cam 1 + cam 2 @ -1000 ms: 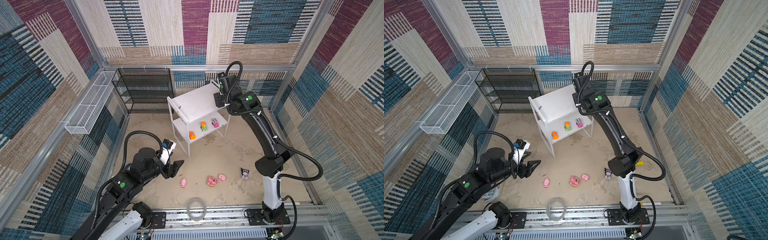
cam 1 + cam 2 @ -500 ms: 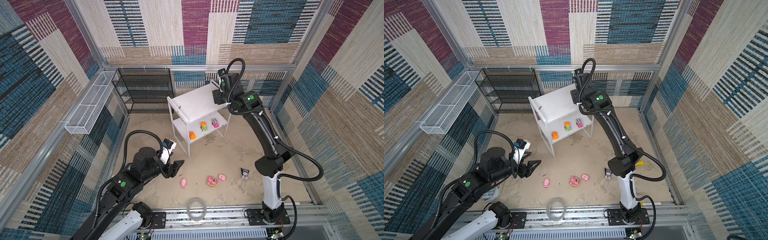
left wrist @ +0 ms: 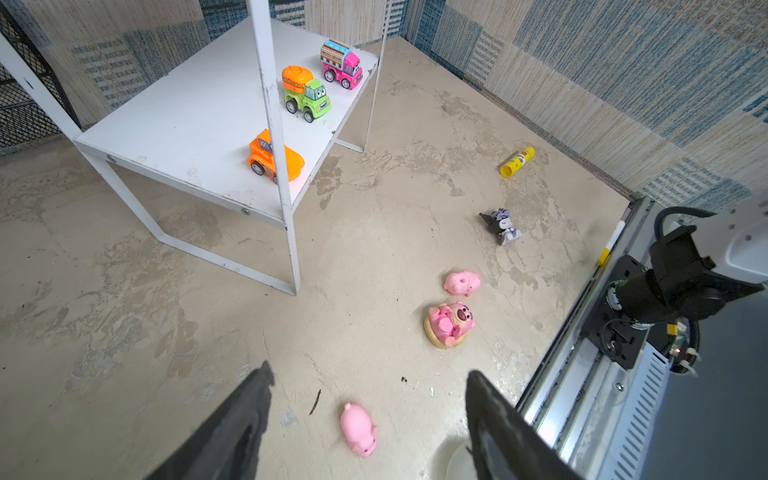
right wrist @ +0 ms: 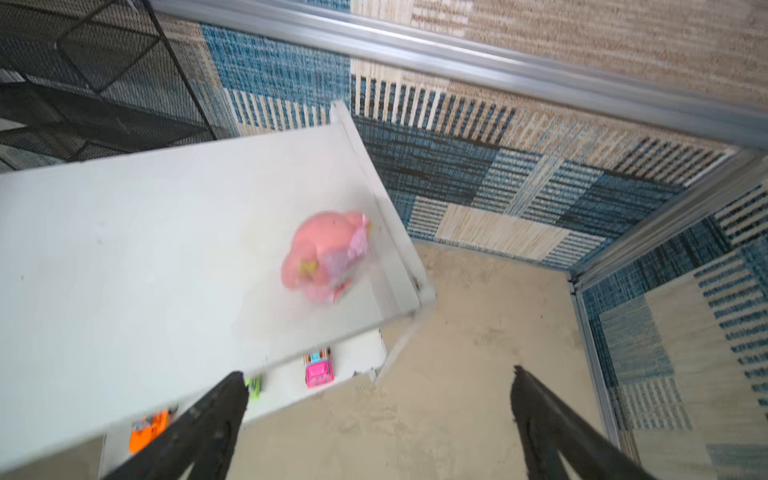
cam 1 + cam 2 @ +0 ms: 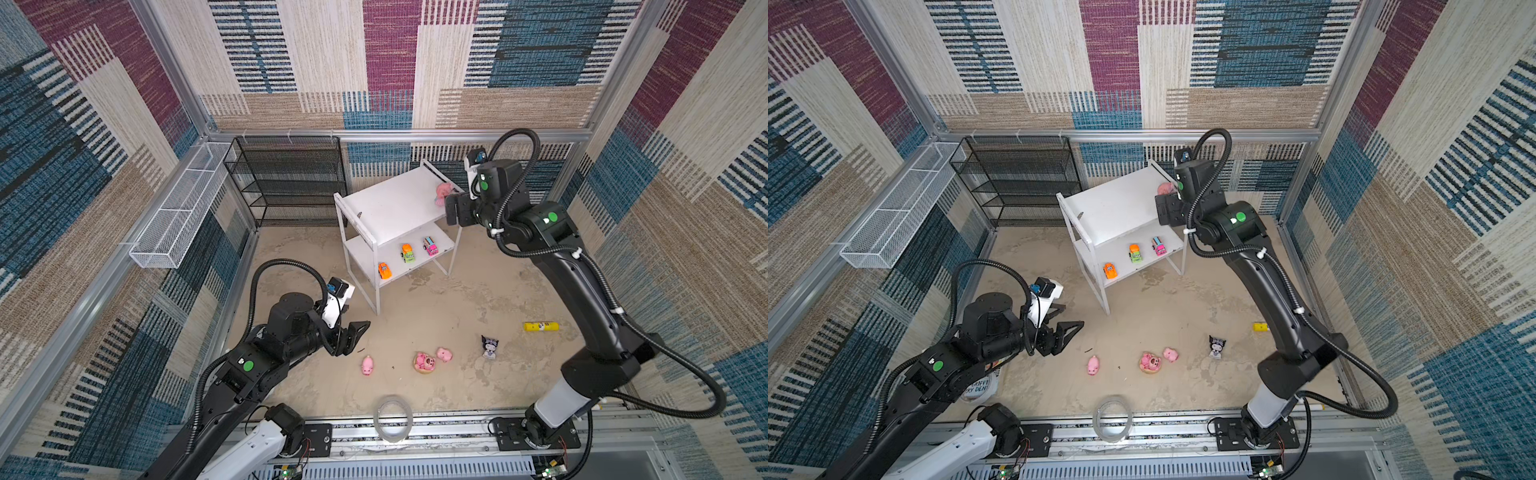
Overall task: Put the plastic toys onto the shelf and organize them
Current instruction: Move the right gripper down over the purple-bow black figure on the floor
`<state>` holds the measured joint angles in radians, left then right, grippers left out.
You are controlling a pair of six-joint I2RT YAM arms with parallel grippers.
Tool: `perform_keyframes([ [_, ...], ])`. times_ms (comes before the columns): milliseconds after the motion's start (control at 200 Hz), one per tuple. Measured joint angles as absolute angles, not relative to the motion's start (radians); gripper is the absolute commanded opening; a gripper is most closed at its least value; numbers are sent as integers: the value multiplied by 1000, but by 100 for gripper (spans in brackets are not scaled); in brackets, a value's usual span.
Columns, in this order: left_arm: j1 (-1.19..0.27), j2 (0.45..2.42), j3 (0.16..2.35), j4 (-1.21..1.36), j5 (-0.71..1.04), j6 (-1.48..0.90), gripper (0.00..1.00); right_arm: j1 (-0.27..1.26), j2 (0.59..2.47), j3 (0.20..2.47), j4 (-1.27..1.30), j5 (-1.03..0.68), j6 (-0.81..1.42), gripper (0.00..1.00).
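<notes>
The right pincer (image 4: 376,372) gapes wide and empty beside the white shelf's (image 5: 395,203) top board, where a pink bear figure (image 4: 324,257) sits near the right edge; three toy cars (image 5: 407,252) line the lower board's front edge. The left pincer (image 3: 369,370), spread and empty, hovers above a pink pig (image 3: 358,430) near the tabletop's (image 3: 124,332) front edge

A black mesh multi-tier rack (image 5: 286,183) stands at the back, just beside a long white wire basket (image 5: 178,212). A yellow plastic tube (image 5: 540,327) lies on the beige floor (image 5: 419,316), well apart from a clear tape ring (image 5: 393,417).
</notes>
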<state>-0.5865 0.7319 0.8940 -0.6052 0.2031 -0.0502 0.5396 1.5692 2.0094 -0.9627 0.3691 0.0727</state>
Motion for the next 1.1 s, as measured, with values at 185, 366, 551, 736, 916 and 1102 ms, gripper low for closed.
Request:
perform_keyframes([
  [185,-587,752,894,-606,243,-50,75,539,1240,1546,-910,314,212,100],
  [366,-587,747,896,-606,269,-50,75,539,1107,1144,-897,265,401,100],
  [551,-587,728,896,-606,286,-50,76,539,980,846,-854,245,622,98],
  [736,-587,732,896,-606,295,-50,76,539,984,641,-791,192,776,88],
  [916,-587,719,896,-606,296,-50,76,539,1041,574,-745,189,865,81],
  [1102,-587,723,895,-606,297,-50,76,539,1097,538,-698,216,907,68],
])
